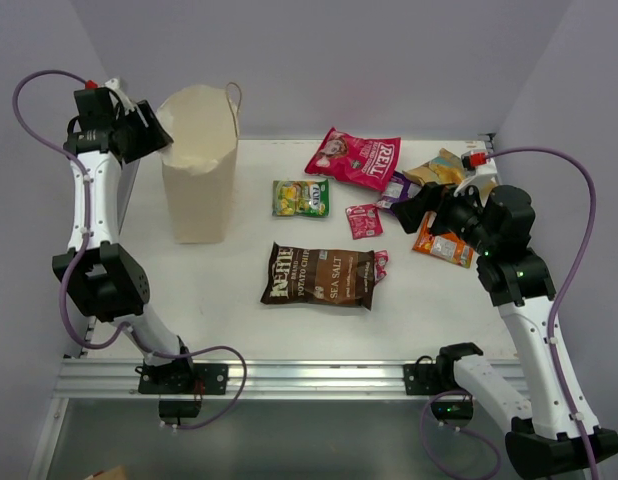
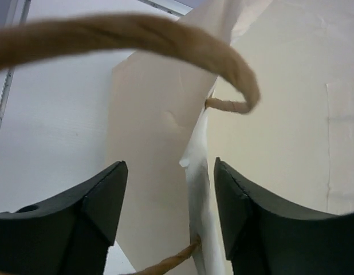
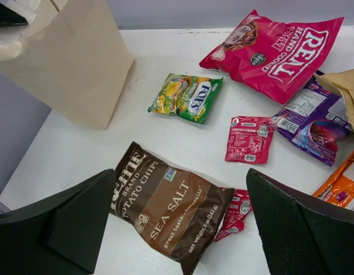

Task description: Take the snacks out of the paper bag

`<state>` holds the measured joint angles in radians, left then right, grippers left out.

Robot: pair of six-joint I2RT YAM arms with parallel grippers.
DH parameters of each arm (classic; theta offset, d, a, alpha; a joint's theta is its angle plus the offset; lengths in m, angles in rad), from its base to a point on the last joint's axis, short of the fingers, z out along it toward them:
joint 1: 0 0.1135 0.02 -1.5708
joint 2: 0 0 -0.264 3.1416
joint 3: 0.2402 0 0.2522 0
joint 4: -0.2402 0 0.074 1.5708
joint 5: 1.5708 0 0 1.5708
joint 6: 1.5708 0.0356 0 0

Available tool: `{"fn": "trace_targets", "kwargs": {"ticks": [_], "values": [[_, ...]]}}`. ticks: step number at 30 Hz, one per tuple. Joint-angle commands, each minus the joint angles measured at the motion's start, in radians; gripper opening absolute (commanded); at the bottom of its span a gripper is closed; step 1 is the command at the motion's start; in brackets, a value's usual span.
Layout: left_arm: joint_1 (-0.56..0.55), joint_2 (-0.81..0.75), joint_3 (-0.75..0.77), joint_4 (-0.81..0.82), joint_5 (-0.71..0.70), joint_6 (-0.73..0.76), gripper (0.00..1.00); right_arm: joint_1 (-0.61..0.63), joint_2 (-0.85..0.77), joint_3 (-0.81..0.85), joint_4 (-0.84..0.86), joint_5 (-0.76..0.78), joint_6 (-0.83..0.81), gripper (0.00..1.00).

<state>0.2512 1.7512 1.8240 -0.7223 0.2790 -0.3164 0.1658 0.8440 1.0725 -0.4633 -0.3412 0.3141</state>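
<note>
The cream paper bag [image 1: 199, 165] stands upright at the back left of the table. My left gripper [image 1: 154, 130] is at its top left rim, open. In the left wrist view the bag's thin rim edge [image 2: 197, 189] runs between the spread fingers, close to the right one, with a brown string handle [image 2: 165, 34] looping above. The snacks lie on the table: a brown chip bag [image 1: 319, 275], a red-pink bag [image 1: 354, 157], a green packet [image 1: 300, 197], a small red packet [image 1: 364, 220], and purple [image 1: 397, 188], tan [image 1: 439, 170] and orange [image 1: 442, 245] packets. My right gripper [image 1: 414, 205] hovers open above them, holding nothing.
A second small pink packet [image 3: 237, 213] peeks from under the chip bag's right end. The table ends at a metal rail [image 1: 309, 375] in front and at walls behind and at both sides. The inside of the bag shows in part.
</note>
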Motion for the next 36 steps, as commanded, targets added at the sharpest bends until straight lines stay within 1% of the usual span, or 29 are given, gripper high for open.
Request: {"fn": "trace_targets", "kwargs": {"ticks": [1, 2, 5, 8, 14, 17, 21, 25, 28, 30, 34, 35, 36], "values": [[0.000, -0.078, 0.009, -0.008, 0.006, 0.028, 0.70, 0.001, -0.003, -0.008, 0.020, -0.038, -0.009, 0.99], [0.000, -0.081, 0.017, -0.009, 0.006, 0.027, 0.76, 0.001, -0.005, -0.008, 0.018, -0.041, -0.009, 0.99], [0.000, -0.090, 0.052, -0.035, -0.011, 0.030, 0.84, 0.003, -0.016, -0.005, 0.021, -0.036, -0.010, 0.99], [0.000, -0.108, 0.064, -0.042, -0.003, 0.031, 0.91, 0.003, -0.026, -0.002, 0.025, -0.033, -0.007, 0.99], [0.000, -0.124, 0.046, -0.060, -0.037, 0.033, 0.93, 0.003, -0.029, -0.002, 0.020, -0.039, -0.006, 0.99], [0.000, -0.147, 0.034, -0.065, -0.055, 0.034, 0.96, 0.003, -0.037, 0.004, 0.018, -0.036, -0.006, 0.99], [0.000, -0.180, 0.020, -0.098, -0.115, 0.042, 1.00, 0.003, -0.045, 0.015, 0.011, -0.027, -0.004, 0.99], [0.000, -0.216, -0.003, -0.117, -0.165, 0.048, 1.00, 0.003, -0.051, 0.036, -0.008, -0.010, 0.000, 0.99], [0.000, -0.257, -0.023, -0.132, -0.205, 0.050, 1.00, 0.003, -0.059, 0.064, -0.037, 0.033, 0.016, 0.99], [0.000, -0.298, -0.032, -0.143, -0.218, 0.051, 1.00, 0.003, -0.069, 0.082, -0.060, 0.074, 0.025, 0.99], [0.002, -0.421, -0.077, -0.137, -0.213, 0.048, 1.00, 0.003, -0.101, 0.187, -0.121, 0.165, 0.022, 0.99], [-0.001, -0.453, -0.119, -0.120, -0.212, 0.048, 1.00, 0.003, -0.111, 0.208, -0.135, 0.185, 0.010, 0.99], [-0.004, -0.522, -0.146, -0.109, -0.213, 0.037, 1.00, 0.003, -0.127, 0.249, -0.162, 0.221, 0.002, 0.99]]}}
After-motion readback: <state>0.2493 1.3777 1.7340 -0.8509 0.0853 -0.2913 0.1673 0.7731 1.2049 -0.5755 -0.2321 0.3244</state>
